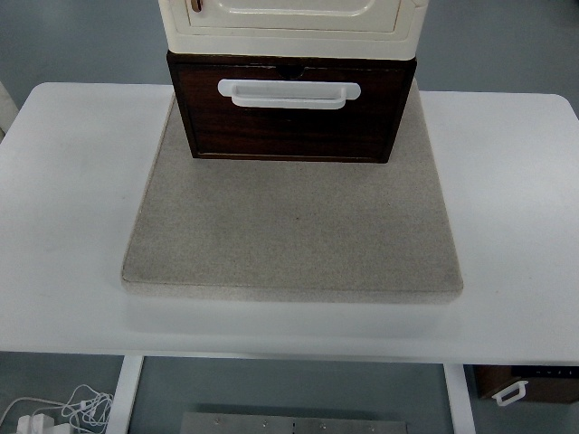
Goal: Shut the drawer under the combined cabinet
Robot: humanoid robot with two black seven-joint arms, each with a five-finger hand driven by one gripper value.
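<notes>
A cream cabinet (pixel 289 23) stands on a dark brown wooden drawer unit (pixel 291 122) at the far middle of the table. The drawer front carries a white handle (pixel 289 94) and sits nearly flush under the cabinet; I cannot tell whether a small gap stays at its top edge. Neither of my hands is in the picture.
The cabinet stands on a grey stone-like slab (pixel 289 226) lying on a white table (pixel 72 181). Below the table's near edge lie white cables (pixel 63 411) at the left and another dark drawer with a white handle (pixel 525 384) at the right.
</notes>
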